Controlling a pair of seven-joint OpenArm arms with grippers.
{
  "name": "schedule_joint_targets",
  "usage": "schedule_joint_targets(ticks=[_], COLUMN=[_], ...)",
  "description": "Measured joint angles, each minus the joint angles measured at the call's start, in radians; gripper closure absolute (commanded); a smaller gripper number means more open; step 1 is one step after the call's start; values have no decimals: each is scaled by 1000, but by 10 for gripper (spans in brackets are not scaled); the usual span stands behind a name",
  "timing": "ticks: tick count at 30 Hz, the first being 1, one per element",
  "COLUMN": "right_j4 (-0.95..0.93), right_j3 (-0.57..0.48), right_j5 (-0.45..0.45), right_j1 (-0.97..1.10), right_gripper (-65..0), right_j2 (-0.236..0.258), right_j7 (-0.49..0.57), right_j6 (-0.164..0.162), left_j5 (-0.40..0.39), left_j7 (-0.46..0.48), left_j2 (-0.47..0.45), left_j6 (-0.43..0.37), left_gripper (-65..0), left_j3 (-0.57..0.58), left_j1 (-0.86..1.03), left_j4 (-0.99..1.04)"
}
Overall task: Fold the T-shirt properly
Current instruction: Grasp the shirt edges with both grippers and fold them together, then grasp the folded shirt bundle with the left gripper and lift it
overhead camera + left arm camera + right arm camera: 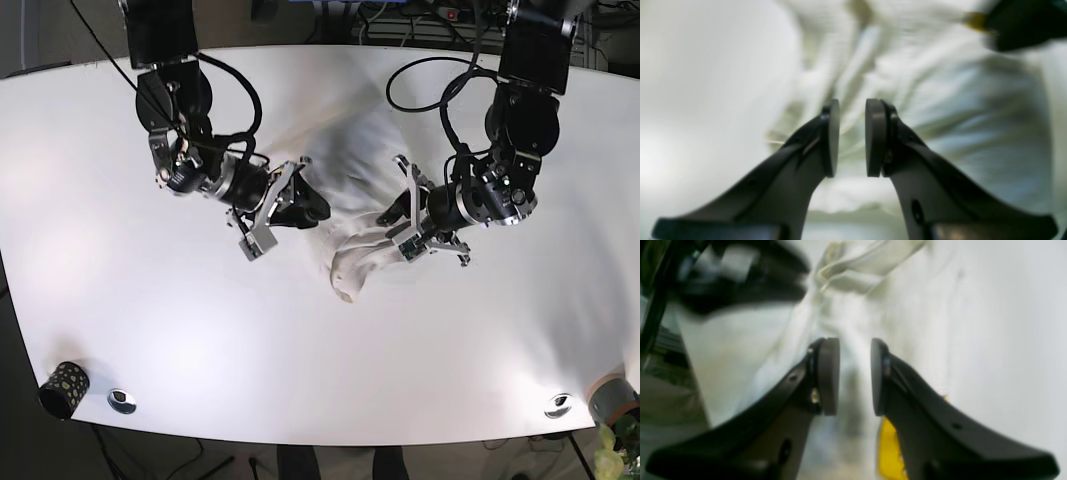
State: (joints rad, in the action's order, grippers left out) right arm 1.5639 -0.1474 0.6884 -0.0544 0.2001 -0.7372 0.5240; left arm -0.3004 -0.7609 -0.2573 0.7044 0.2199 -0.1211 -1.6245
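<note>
One white T-shirt (355, 190) is lying bunched near the middle of the white table (300, 350), running from a wider part toward the far edge down to a narrow crumpled end (347, 280) pointing toward the near edge. Two arms are reaching toward it, one from each side. The left gripper (852, 137) is showing its two flat pads (873, 136) standing a narrow gap apart with nothing between them, hovering over wrinkled cloth (940, 110); in the base view it (400, 222) is sitting against the shirt's side. The right gripper (855, 376) is likewise showing two pads (828, 376) parted by a narrow gap, gripping nothing, with pale fabric (740, 350) spreading behind it; in the base view it (305, 205) is lying just beside the shirt's other side. Along the near edge of the table, two small metal discs are sitting, one (122, 400) toward one corner and one (558, 405) toward the other, and one dark speckled cup (62, 388) is standing next to the first disc. A grey pot (615, 400) with green leaves is cut off by the corner of the frame. Both wrist views are blurred, so the shirt's collar and sleeves are hard to make out, and a yellow patch (890, 450) behind the right finger is too smeared to identify. The dark shape (1023, 23) at the top of the left wrist view is also unclear.
</note>
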Motion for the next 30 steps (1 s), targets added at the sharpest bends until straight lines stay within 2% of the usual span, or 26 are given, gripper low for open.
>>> schedule_joint_targets(ticks=[5, 10, 13, 15, 19, 23, 30], right_j4=[-177, -389, -482, -533, -599, -576, -343], right_j3=[-1, -2, 0, 0, 2, 2, 6], right_j5=[-3, -12, -77, -145, -170, -161, -5], right_j1=[-129, -251, -293, -310, -324, -328, -240], right_gripper=[-149, -146, -147, -147, -146, -146, -146], right_j2=[-37, -48, -53, -56, -53, -13, 94], right_j7=[3, 14, 79, 120, 130, 126, 44], right_j6=[0, 3, 12, 4, 8, 13, -3], left_j5=[15, 15, 8, 13, 6, -15, 5], left_j7=[-8, -6, 3, 1, 13, 24, 4], left_j2=[39, 92, 101, 95, 84, 61, 10], left_j6=[-8, -7, -7, -8, -8, 5, -6], left_gripper=[-121, -121, -121, -121, -121, -121, -121], left_j3=[-9, 0, 5, 16, 13, -14, -57], left_j1=[78, 141, 155, 156, 149, 127, 69], left_j4=[-31, -42, -18, 19, 81, 116, 114])
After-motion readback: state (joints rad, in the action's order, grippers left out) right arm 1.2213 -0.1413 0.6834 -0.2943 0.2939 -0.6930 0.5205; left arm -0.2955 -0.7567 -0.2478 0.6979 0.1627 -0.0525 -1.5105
